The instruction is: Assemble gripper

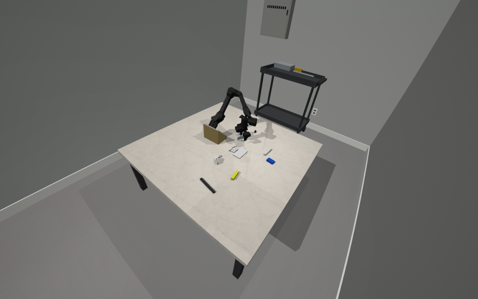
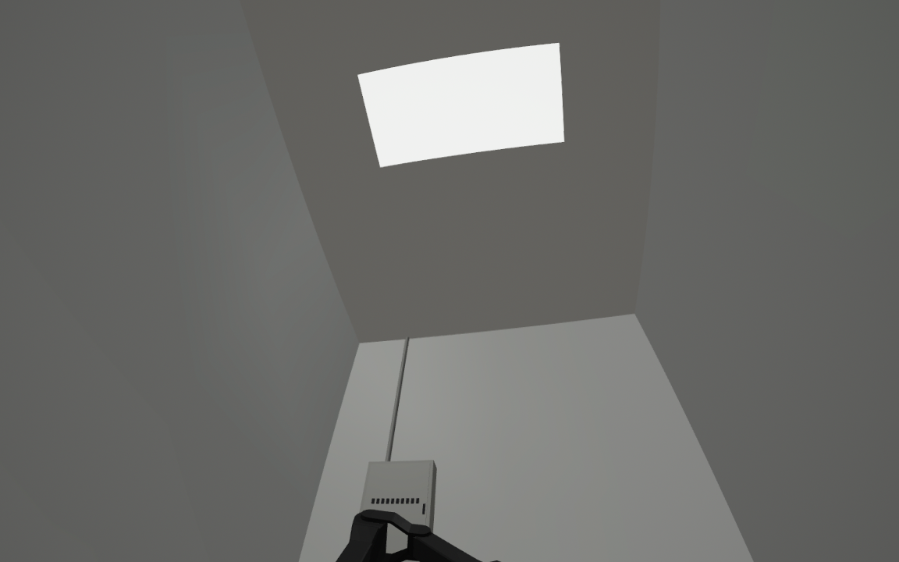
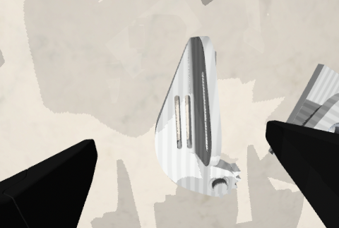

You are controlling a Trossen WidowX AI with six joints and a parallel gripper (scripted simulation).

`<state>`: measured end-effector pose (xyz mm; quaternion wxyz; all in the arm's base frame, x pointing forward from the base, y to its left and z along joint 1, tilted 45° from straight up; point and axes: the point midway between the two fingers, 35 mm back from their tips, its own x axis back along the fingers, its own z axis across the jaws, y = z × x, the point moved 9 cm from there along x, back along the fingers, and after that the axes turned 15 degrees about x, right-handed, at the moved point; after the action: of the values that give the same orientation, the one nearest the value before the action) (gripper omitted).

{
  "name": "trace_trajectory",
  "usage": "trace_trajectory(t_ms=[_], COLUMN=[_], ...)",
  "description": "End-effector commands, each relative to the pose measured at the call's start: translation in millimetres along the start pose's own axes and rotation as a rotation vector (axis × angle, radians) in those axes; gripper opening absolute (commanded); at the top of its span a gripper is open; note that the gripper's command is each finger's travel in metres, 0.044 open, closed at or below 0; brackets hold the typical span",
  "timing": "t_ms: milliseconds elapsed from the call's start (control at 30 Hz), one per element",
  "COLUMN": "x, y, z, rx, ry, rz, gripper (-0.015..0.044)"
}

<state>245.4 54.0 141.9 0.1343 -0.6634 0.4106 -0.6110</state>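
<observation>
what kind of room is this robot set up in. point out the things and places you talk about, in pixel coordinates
Probably a small workshop or lab: a metal electrical box [image 1: 274, 20] [image 2: 399, 481] on the wall, a black cart [image 1: 288, 77] with boxes, and robot parts laid out on a table [image 1: 174, 148].

A pale, marble-patterned table [image 1: 181, 160] is standing on dark legs on a gray floor [image 1: 114, 238]. Beyond it, a black two-tier utility cart [image 1: 288, 76] is standing near a light gray wall [image 1: 352, 55] [image 2: 543, 433], which is carrying an electrical panel [image 1: 274, 22] [image 2: 400, 481] and a white outlet [image 1: 314, 111]. Overhead, a rectangular ceiling light [image 2: 467, 104] is glowing white.
</observation>
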Motion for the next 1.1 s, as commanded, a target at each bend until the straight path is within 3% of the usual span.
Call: trace_trajectory(t_ms=[0,1067], x=[-9.3,-23.0], y=[2.1,2.2], z=[-1.0,-2.3], rx=[-0.01,-0.011], ry=[-0.006,-0.007], rz=[-0.006,-0.003], gripper=[0.044,0.044])
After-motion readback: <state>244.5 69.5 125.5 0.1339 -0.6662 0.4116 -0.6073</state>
